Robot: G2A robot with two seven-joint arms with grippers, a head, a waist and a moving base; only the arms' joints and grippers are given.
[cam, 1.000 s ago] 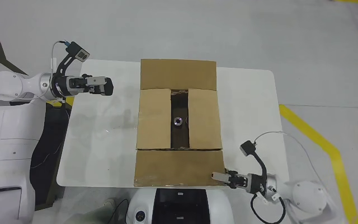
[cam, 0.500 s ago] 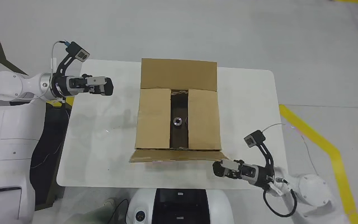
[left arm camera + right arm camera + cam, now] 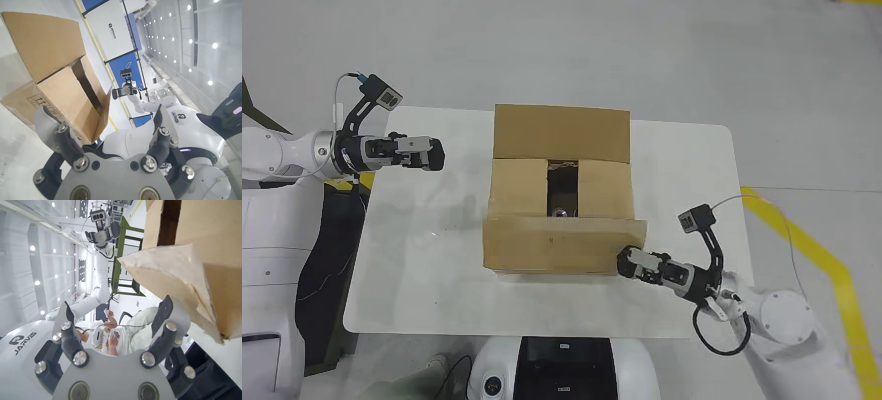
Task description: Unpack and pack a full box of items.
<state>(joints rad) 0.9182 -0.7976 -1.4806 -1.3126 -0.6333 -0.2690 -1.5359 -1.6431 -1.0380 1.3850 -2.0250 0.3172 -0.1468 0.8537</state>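
A brown cardboard box (image 3: 560, 190) stands mid-table. Its far flap (image 3: 560, 130) lies open and flat; the two side flaps are folded in, leaving a dark slot. In that slot a small round item (image 3: 561, 212) peeks out above the raised near flap (image 3: 562, 245). My right gripper (image 3: 627, 262) is open at that flap's right corner; in the right wrist view the flap's corner (image 3: 170, 272) rests against one finger (image 3: 166, 308). My left gripper (image 3: 437, 155) is open and empty, hovering over the table left of the box (image 3: 62, 91).
The white table (image 3: 412, 270) has bare room on both sides of the box. The table's front edge runs close below the right gripper. A yellow floor line (image 3: 812, 250) lies off to the right.
My right gripper came up from the table's front edge to the box, and the near flap swung from lying flat outward to standing raised over the opening. The left arm stayed put.
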